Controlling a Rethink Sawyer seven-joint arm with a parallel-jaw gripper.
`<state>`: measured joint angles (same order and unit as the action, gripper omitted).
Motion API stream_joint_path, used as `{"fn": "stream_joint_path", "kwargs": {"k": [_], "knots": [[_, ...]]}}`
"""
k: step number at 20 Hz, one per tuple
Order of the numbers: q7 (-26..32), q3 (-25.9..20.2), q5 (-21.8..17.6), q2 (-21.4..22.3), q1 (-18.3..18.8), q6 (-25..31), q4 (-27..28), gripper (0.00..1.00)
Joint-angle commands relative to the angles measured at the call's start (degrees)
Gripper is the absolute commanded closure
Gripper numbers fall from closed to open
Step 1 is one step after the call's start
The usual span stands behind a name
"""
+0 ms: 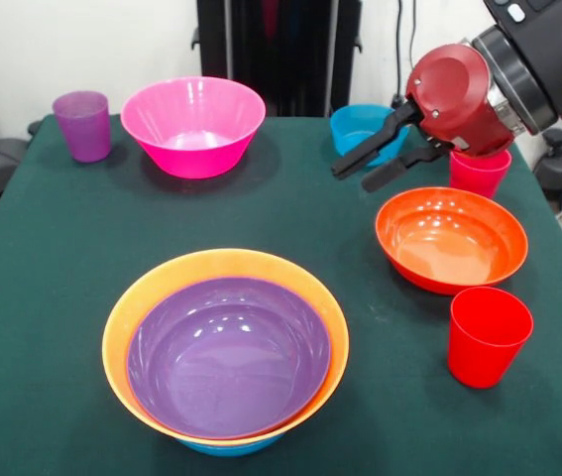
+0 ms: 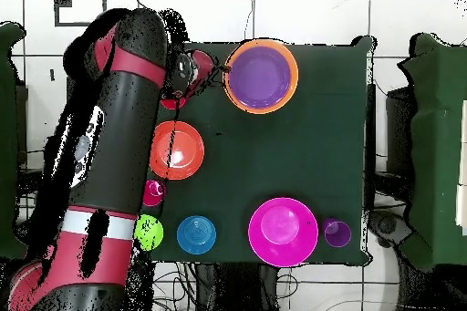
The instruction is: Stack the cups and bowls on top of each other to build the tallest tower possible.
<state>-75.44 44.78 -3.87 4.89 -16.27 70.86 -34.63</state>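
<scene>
The tower [image 1: 226,347] stands near the front of the table: a purple bowl nested in an orange bowl on a blue one, seen from above as the tower [image 2: 262,75]. My gripper [image 1: 353,179] hangs well above the table at the right, open and empty, fingers pointing left. From overhead the gripper [image 2: 205,70] sits just beside the tower. A red-orange bowl [image 1: 451,238] lies under the wrist. One red cup [image 1: 489,335] stands in front of it, another red cup [image 1: 479,171] behind, partly hidden. The pink bowl [image 1: 193,124], purple cup [image 1: 82,125] and small blue bowl [image 1: 360,127] stand at the back.
A small green cup [image 2: 148,231] sits on the table's corner next to the blue bowl [image 2: 196,234]. The thick arm [image 2: 119,143] runs along the table's left edge in the overhead view, covering part of a red cup [image 2: 173,102].
</scene>
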Motion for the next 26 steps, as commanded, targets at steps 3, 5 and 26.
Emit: {"fn": "stream_joint_path", "kwargs": {"k": [3,5,26], "knots": [[5.17,-9.85,0.42,-0.45,2.75,-0.38,-0.85,0.00],[4.90,-10.66,0.83,-0.08,3.12,-0.97,-1.19,0.00],[-1.06,-16.34,10.81,-0.16,4.69,6.32,9.32,0.00]]}}
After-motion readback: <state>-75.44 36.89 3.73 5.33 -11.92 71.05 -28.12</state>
